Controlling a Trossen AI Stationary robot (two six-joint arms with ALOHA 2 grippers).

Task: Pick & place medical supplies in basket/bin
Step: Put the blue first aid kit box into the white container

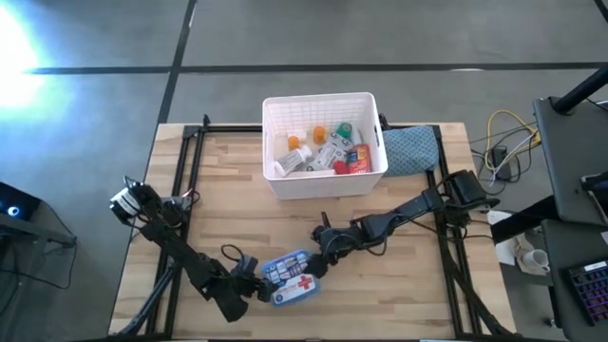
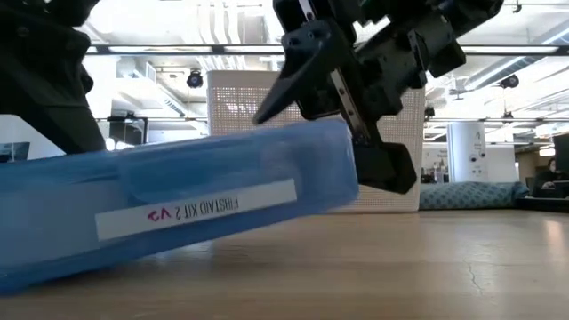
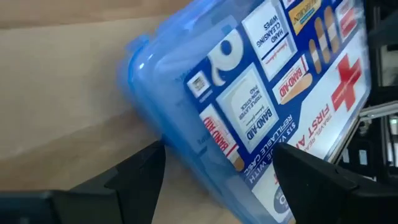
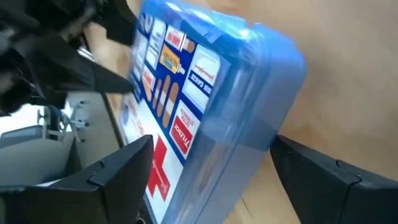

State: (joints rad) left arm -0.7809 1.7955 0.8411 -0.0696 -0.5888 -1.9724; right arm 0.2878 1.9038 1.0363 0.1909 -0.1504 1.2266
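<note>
The blue first-aid kit (image 1: pixel 290 277) lies tilted at the near table edge. It looks a stiff, smooth, light plastic case, best gripped across its short ends. The left gripper (image 1: pixel 255 283) and right gripper (image 1: pixel 318 258) both stand spread around it (contact uncertain). The basket (image 1: pixel 323 185) sits farther back, already holding small supplies.

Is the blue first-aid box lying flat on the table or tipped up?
Tipped up. In the low view the first-aid box slants, its end by the right gripper raised off the table, the other end lower.
</note>
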